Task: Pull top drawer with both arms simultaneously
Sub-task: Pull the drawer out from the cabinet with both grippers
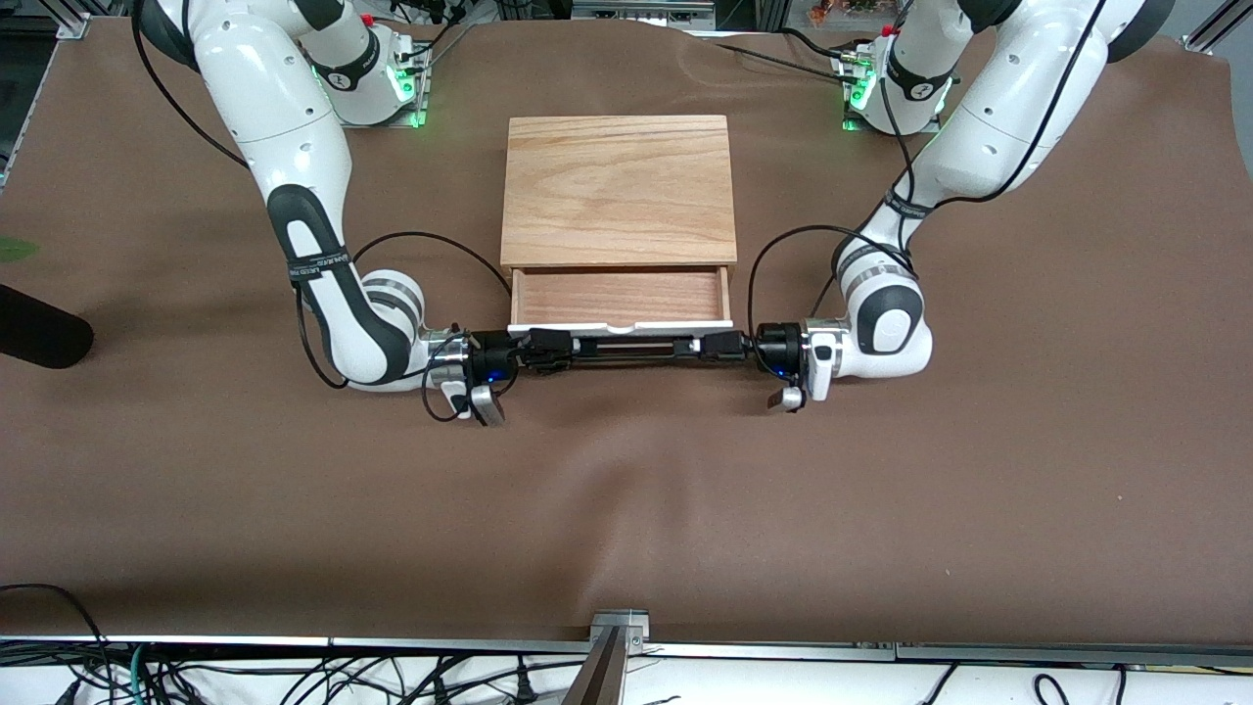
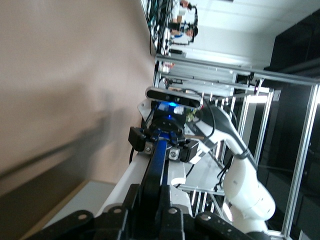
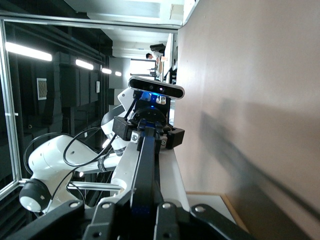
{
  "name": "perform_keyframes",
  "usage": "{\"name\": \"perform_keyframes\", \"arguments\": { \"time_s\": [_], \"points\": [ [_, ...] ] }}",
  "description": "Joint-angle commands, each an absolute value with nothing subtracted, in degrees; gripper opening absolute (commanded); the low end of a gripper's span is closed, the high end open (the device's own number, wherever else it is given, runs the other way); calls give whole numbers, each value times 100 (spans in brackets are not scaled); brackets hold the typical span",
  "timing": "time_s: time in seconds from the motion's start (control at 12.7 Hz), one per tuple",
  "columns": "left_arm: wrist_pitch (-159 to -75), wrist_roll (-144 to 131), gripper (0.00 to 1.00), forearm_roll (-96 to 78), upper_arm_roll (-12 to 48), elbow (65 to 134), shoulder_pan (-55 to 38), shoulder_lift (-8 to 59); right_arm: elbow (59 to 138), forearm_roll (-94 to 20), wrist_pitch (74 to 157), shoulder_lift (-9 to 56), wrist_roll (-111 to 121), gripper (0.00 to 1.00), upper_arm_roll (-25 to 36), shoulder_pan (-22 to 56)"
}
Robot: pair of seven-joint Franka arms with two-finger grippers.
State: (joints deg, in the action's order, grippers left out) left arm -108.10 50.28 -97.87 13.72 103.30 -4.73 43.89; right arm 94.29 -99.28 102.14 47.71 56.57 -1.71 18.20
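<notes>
The top drawer [image 1: 619,297] stands pulled partly out of the wood cabinet [image 1: 619,186], toward the front camera. Its white front panel [image 1: 619,327] carries the wide black wire handle [image 1: 626,351]. My right gripper [image 1: 550,350] is shut on the handle's end toward the right arm's side. My left gripper [image 1: 721,345] is shut on the other end. In the left wrist view my left gripper [image 2: 148,192] clamps the handle bar [image 2: 156,160], with the right gripper [image 2: 161,144] farther along it. In the right wrist view my right gripper [image 3: 144,205] clamps the bar [image 3: 146,160], with the left gripper [image 3: 148,131] farther along it.
A brown cloth [image 1: 626,509] covers the table. A dark rounded object [image 1: 39,328] lies at the right arm's end. The green-lit arm bases [image 1: 392,88] [image 1: 871,93] stand beside the cabinet's back. A metal rail [image 1: 617,636] runs along the table edge nearest the front camera.
</notes>
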Motion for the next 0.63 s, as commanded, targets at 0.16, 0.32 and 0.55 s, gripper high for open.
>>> {"name": "perform_keyframes", "arguments": {
  "time_s": [0.16, 0.32, 0.55],
  "points": [
    [-10740, 4544, 0, -9844, 1126, 9871, -536, 4719, 8895, -10028, 10380, 4957, 5423, 0, -97, 1644],
    [-10740, 4535, 0, -9835, 1073, 9835, -562, 4746, 8807, -10028, 10389, 4974, 5301, 0, -88, 1644],
    [-10740, 4308, 0, -9835, 845, 9414, -676, 4992, 8465, -10028, 10397, 5176, 5160, 0, -18, 1652]
  ]
}}
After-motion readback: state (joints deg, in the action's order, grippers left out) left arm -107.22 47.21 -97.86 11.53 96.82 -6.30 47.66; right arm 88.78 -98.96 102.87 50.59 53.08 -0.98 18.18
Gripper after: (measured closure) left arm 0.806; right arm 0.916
